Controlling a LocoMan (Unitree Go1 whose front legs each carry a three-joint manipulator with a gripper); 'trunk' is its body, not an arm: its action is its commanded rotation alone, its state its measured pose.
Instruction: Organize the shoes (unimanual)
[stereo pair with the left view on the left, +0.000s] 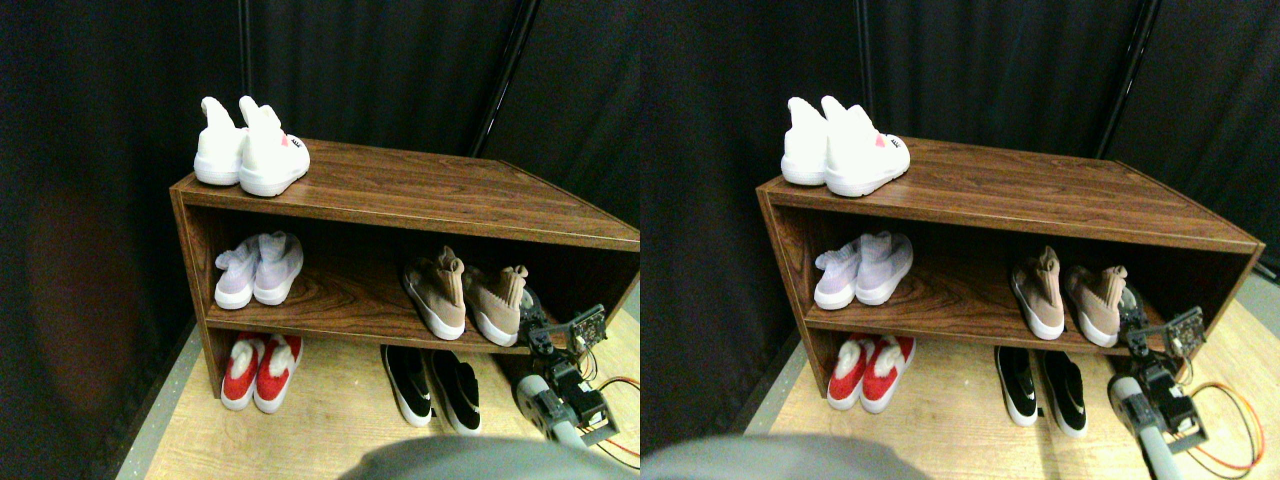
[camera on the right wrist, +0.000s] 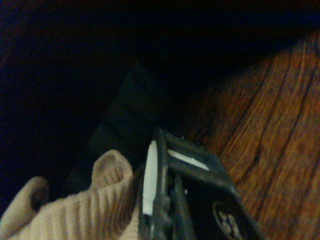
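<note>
Pincer (stereo pair with the left view on the left: 535, 318) beside two tan shoes (stereo pair with the left view on the left: 465, 295).

**Shelf shadows keep their secrets**

Right gripper (stereo pair with the left view on the left: 537, 325) pressed against the right tan shoe (stereo pair with the left view on the left: 497, 305), jaw gap hidden. Ribbed tan collar (camera on the right wrist: 85, 210) cut off at the wrist view's edge. Black slip-ons (stereo pair with the left view on the left: 432, 385) with white marks visible on their sides. Shoe rack (stereo pair with the left view on the left: 400, 185) clipped at right.

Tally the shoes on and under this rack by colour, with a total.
White shoes: 2
Lavender shoes: 2
Tan shoes: 2
Red shoes: 2
Black shoes: 2
Total: 10
</note>
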